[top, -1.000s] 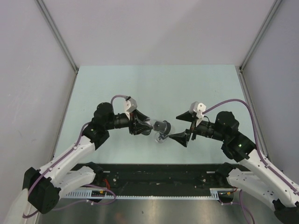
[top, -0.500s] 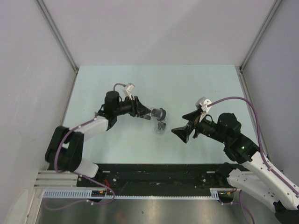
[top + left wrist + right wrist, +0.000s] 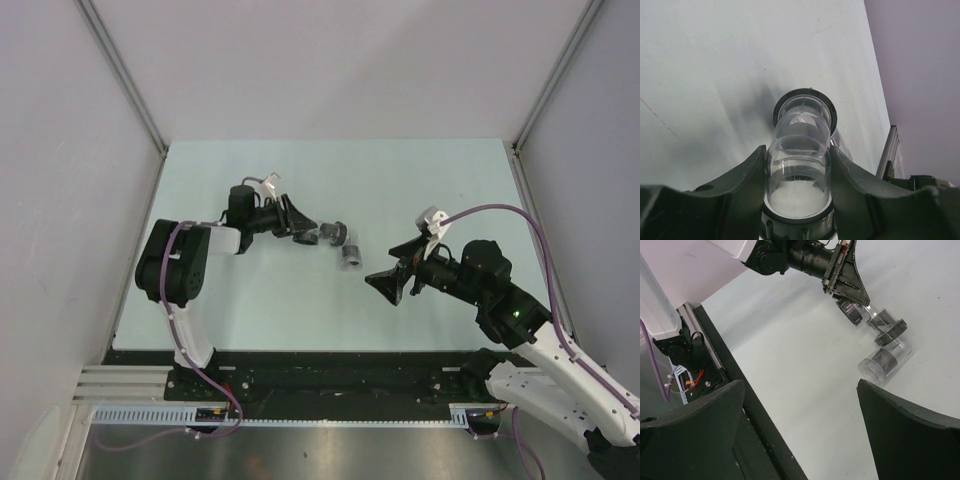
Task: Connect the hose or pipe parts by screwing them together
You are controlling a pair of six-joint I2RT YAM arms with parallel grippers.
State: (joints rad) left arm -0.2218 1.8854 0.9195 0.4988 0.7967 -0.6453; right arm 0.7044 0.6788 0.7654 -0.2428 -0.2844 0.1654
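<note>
Left of the middle of the overhead view, the left claw is closed on a clear tube, its two fingers pressing the tube's sides near the end closest to the wrist. The tube sticks out past the fingertips toward the right of the frame and ends in a dark ring, seen low over the pale surface. Just below and to the right of that ring is a short threaded piece, clear with a dark inside, set at an angle to the tube and touching it. Whether the two are screwed together cannot be told. In the lower right of the frame, well apart from both parts, the right claw points toward them with its jaws spread wide and nothing between them. In its own wrist view the two parts lie at the upper right.
</note>
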